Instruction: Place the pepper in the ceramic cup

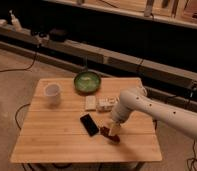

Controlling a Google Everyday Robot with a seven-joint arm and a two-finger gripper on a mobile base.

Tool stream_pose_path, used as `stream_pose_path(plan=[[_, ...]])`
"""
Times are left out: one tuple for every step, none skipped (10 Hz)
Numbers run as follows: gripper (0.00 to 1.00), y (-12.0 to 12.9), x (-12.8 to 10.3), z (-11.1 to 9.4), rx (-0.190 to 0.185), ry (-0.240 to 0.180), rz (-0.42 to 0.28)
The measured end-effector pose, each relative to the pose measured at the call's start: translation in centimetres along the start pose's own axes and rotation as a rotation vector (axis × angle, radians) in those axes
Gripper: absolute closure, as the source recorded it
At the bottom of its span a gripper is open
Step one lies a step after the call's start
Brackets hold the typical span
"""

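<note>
Camera view: end effector over one pepper; one cup.

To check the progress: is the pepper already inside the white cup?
No, the pepper lies on the table beside the phone, at the gripper, well apart from the ceramic cup.

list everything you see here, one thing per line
table: one, light wood, centre of view
cup: one, white, back left of table
bowl: one, green, back middle of table
packets: apparently two, whitish, mid-table in front of the bowl
phone: one, black, flat, front middle
pepper: one, dark red, right of the phone
arm: one, white, reaching in from the right
gripper: one, down at the pepper
</note>
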Motion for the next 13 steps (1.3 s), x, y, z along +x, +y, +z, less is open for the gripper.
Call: stream_pose_path(plan=[[0.35,0.4,0.2,0.2,0.008,0.024,0.004],[0.35,0.9,0.2,0.5,0.015,0.046,0.007],[0.35,1.5,0.1,1.1,0.011,0.065,0.009],[0.35,2.3,-0.1,1.7,-0.005,0.071,0.015],[0.35,3.4,-0.2,2.2,-0.036,0.077,0.026],[0.35,4.1,0.0,2.4,-0.06,0.096,0.037],[0.35,4.7,0.6,2.7,-0.08,0.127,0.053],[0.35,4.9,1.2,2.8,-0.091,0.158,0.073],[0.35,5.0,1.7,2.9,-0.097,0.184,0.098],[0.35,4.9,2.1,2.9,-0.1,0.201,0.119],[0.35,4.8,2.1,3.0,-0.101,0.213,0.136],[0.35,4.7,2.1,3.0,-0.1,0.223,0.145],[0.35,4.6,2.2,3.1,-0.098,0.231,0.153]])
